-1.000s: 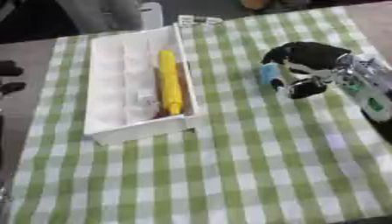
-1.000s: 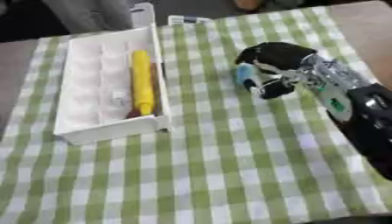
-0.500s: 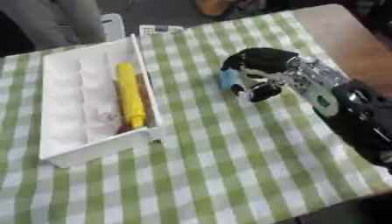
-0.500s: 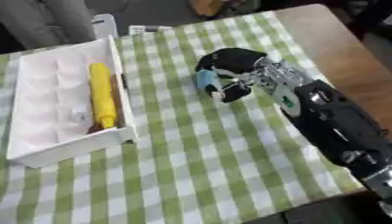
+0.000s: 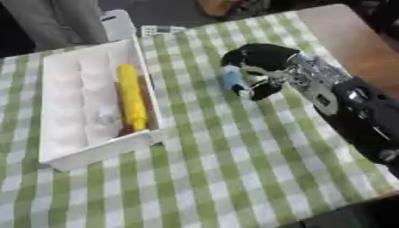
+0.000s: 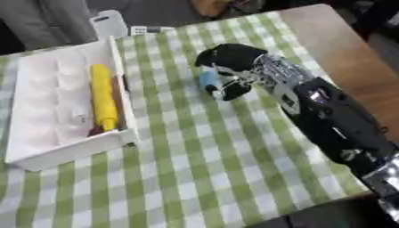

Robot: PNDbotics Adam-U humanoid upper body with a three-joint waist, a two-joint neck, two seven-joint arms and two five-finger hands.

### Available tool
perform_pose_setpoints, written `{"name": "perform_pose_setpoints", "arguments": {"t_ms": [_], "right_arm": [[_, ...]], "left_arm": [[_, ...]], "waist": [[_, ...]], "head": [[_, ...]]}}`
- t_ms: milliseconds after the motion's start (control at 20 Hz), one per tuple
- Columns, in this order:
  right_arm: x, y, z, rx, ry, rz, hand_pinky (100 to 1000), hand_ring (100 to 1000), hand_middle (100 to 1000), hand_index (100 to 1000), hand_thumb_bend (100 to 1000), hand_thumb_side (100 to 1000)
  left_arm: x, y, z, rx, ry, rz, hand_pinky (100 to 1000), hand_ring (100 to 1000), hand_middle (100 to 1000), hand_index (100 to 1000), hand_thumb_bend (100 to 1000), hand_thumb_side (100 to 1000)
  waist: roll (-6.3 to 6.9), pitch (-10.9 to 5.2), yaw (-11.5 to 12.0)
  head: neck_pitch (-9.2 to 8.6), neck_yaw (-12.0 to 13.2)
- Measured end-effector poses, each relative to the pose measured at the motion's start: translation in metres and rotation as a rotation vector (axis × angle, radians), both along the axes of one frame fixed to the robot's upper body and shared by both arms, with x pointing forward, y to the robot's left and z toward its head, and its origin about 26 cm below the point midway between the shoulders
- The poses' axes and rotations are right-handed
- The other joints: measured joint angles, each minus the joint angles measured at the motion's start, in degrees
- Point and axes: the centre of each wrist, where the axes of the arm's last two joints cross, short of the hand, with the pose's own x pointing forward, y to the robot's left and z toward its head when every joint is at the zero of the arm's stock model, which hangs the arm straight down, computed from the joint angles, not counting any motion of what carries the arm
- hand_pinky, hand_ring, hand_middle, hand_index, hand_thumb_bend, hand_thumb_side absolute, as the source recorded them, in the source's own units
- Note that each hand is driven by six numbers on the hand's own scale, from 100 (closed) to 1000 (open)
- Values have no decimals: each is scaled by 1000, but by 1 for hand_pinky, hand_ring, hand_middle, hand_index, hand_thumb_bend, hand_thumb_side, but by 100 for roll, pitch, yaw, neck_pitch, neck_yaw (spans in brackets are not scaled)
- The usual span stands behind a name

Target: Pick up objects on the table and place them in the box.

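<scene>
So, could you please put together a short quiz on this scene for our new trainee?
1. True or false: the right hand has its fingers curled round a small blue object.
2. Which long item already lies in the white box?
A. a yellow one
B. a green one
C. a black one
3. Fill in: the white box stands on the robot's ____ side of the green checked cloth.

Key:
1. True.
2. A: the long yellow object lies along the box's right wall.
3. Left.
</scene>
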Motion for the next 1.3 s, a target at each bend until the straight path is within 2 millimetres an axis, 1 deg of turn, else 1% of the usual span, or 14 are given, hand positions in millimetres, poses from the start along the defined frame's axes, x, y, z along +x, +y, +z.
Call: {"name": "perform_pose_setpoints", "arguments": {"t_ms": [250,350,600,700,850,1300], "right_arm": [[1,-2,-2,-17,0,-10,963,910,915,978,258,341],[1,-4,-2,-21,1,-14,965,912,915,977,262,344],[-1,-10,-1,-25,0,-33,964,910,911,975,248,338],[-1,-11,0,-23,0,-37,960,907,905,972,224,322],[-1,-14,1,-7,-1,-49,960,906,901,970,219,320],[-1,-20,1,17,12,-68,961,905,897,968,204,323]], "left_arm": [[0,0,0,1,0,-2,727,1000,618,753,100,828],[0,0,0,1,0,-2,727,1000,618,753,100,828],[0,0,0,2,0,-2,727,1000,617,753,100,828],[0,0,0,5,-1,-1,727,1000,617,753,100,829],[0,1,0,8,-1,1,727,1000,617,753,100,830],[0,1,0,8,-2,0,727,1000,616,753,100,829]], "waist": [[0,0,50],[0,27,80],[-2,47,113],[-2,51,115],[-2,74,116],[-2,79,140]], "head": [[-33,5],[-43,16],[-43,38],[-43,40],[-41,55],[-35,63]]}}
